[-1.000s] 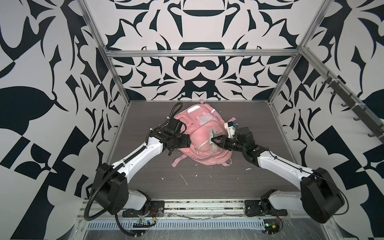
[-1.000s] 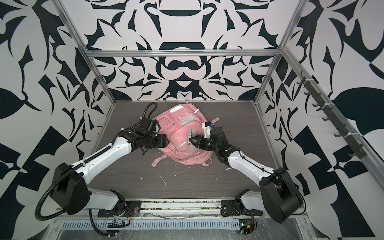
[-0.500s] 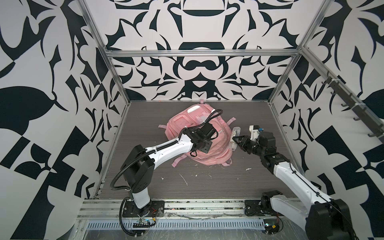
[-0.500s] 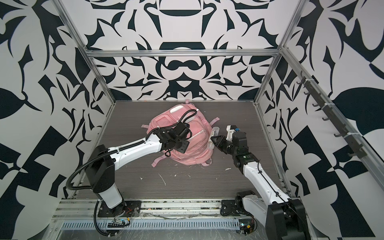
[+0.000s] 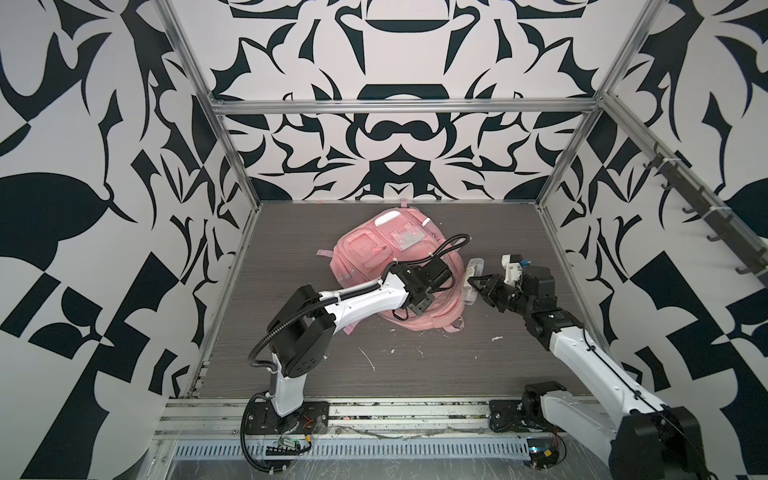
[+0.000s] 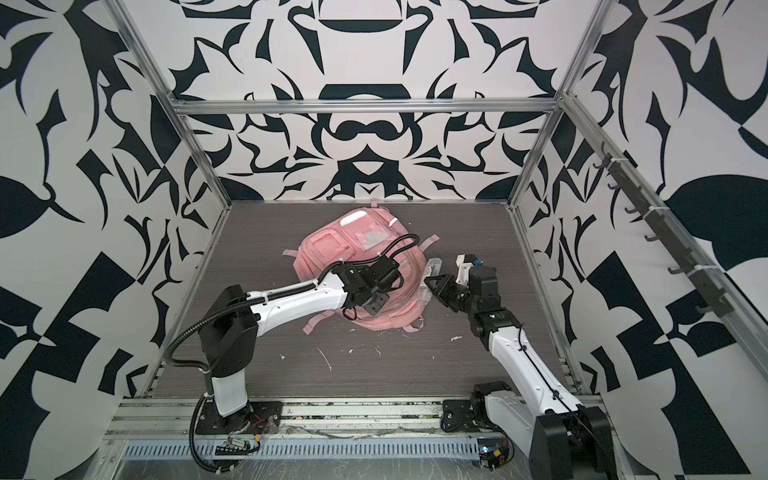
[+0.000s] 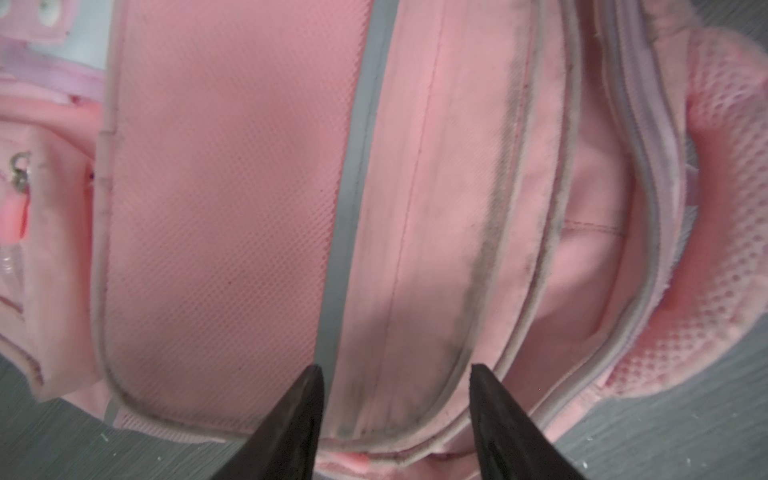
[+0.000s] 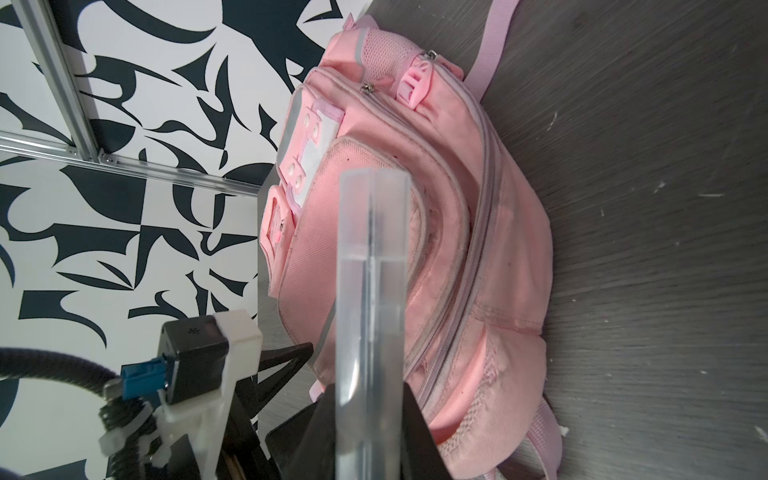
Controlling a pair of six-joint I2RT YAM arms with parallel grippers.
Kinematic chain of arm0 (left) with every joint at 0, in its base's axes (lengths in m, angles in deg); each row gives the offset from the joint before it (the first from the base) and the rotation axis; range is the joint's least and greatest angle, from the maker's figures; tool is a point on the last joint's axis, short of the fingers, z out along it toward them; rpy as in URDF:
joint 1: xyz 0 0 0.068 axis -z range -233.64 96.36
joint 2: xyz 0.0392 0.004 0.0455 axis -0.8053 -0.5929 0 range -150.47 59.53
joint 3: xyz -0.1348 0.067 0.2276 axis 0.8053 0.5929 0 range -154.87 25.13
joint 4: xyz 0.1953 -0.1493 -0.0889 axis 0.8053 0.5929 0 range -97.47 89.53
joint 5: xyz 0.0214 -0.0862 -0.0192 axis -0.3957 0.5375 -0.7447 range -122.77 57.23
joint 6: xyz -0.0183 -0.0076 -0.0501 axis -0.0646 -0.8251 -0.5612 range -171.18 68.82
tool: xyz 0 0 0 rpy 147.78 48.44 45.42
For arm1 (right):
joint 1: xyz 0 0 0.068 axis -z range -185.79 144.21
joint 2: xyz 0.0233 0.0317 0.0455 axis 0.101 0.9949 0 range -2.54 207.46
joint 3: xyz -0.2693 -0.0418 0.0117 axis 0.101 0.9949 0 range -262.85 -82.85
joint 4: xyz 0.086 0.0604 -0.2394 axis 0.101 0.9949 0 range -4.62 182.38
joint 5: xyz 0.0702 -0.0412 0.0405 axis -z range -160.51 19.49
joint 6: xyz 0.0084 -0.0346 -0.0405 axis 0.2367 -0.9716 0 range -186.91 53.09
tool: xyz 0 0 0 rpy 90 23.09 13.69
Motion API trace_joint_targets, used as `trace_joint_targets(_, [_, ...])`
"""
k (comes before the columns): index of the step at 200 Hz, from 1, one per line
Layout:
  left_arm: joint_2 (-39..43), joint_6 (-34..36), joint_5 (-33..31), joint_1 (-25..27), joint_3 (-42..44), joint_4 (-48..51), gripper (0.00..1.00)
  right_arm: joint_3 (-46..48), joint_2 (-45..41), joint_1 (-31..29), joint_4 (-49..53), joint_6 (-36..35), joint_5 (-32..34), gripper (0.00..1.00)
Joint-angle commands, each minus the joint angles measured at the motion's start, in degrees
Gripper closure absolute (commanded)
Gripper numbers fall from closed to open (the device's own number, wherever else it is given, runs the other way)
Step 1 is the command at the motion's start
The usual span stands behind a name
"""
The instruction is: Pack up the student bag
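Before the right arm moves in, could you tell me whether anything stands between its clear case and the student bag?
Nothing visible lies between the clear case in the right gripper and the student bag; the left gripper hovers open over the bag.

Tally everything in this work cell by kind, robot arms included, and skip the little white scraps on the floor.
Pink backpack: 1
Clear plastic case: 1
Robot arms: 2
Total: 4
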Motion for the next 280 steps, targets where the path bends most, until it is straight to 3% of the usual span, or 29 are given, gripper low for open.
trace_joint_targets(1, [-2.17, 1.89, -1.72, 1.10, -1.64, 2.08, 0.41, -0.19, -0.99, 0.28, -1.15, -0.20, -0.92, 0.90])
trace_joint_targets(68, [-5.70, 1.93, -8.43, 1.46, -4.01, 4.49, 0.47, 0.54, -1.49, 0.32, -1.38, -0.04, -0.83, 0.90])
trace_joint_targets(104, [-5.21, 1.51, -9.88, 1.46, -5.21, 5.32, 0.67, 1.13, -1.84, 0.35, -1.64, 0.07, -0.84, 0.90])
trace_joint_targets(160, [-3.12, 1.33, -6.56, 1.40, -7.83, 6.09, 1.00, 2.47, -0.72, 0.35, -3.65, 0.68, -1.55, 0.90])
trace_joint_targets(280, [1.17, -5.60, 15.72, 0.50, -15.03, 4.66, 1.00, 3.55, 1.00, 0.35, -7.68, 2.59, -2.73, 0.90])
